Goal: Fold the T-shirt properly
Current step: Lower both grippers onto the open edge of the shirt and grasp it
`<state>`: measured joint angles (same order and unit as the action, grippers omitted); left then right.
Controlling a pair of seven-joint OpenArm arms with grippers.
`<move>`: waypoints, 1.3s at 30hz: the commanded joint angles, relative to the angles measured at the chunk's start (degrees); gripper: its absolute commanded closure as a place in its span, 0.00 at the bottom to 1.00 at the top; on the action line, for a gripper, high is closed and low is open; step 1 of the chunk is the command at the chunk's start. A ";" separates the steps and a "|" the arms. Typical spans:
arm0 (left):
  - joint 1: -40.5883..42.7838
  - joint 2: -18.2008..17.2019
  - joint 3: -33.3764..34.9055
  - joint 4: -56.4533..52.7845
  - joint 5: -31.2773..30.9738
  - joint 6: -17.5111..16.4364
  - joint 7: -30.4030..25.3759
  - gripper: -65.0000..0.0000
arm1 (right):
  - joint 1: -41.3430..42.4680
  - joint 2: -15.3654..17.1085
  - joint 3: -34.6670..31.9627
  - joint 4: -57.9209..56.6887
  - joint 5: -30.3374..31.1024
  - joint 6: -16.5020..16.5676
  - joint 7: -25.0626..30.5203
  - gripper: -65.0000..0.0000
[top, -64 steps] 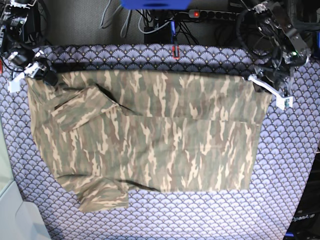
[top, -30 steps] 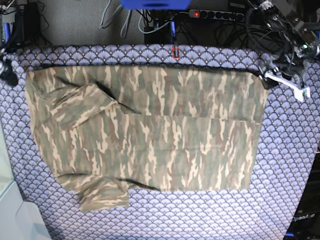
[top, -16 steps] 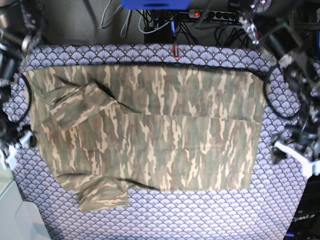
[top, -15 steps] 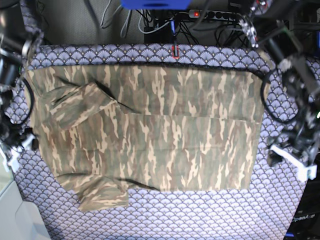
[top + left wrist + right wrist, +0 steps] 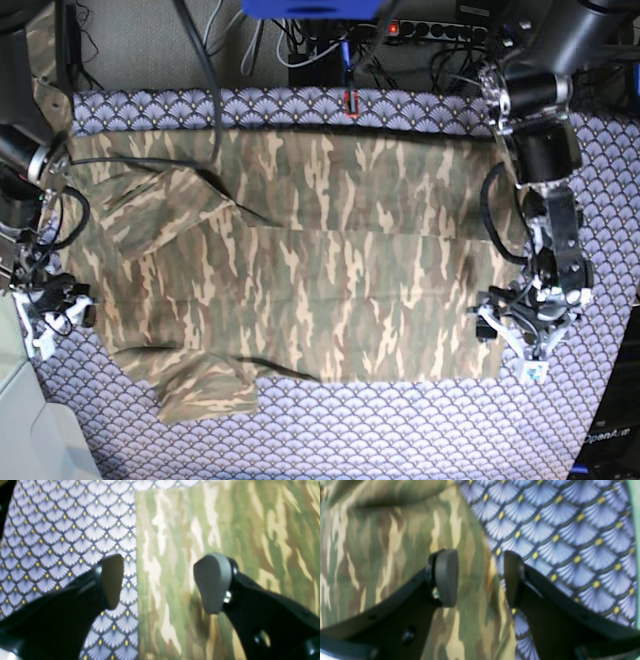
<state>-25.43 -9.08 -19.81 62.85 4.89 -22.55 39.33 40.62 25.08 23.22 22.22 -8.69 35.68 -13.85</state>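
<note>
So on the far left of the base view we've got the right gripper (image 5: 58, 318) down low at the shirt's (image 5: 300, 270) left edge, and its wrist cam shows the jaws apart with nothing between them, one pad (image 5: 446, 577) over camo fabric and the other over the purple cloth (image 5: 420, 440), so it's straddling the hem. The shirt is spread flat across the middle of that cloth, one sleeve (image 5: 165, 215) folded in on top at upper left and another sleeve (image 5: 205, 390) poking out at the bottom left. Over on the right, the left gripper (image 5: 512, 345) sits at the shirt's lower right corner. Its cam gives us the same story: jaws wide apart, empty, straddling the straight edge (image 5: 137, 580) of the fabric.
</note>
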 commanded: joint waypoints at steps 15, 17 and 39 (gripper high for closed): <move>1.21 -0.90 -0.10 0.40 -0.62 -0.18 -1.49 0.29 | 2.32 -0.51 -6.83 -8.81 0.47 -6.45 11.25 0.53; 1.21 -0.90 -0.10 0.40 -0.62 -0.18 -1.40 0.29 | 2.32 -0.60 -7.18 -8.90 0.47 -6.45 10.99 0.53; -3.18 -0.72 -5.02 -1.79 -0.18 -0.09 -6.58 0.29 | 0.04 -1.56 -7.00 -5.38 0.73 -6.36 12.84 1.00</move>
<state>-26.79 -9.67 -24.93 60.25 5.28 -22.31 33.56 38.94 22.65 16.10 15.90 -8.58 28.80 -2.28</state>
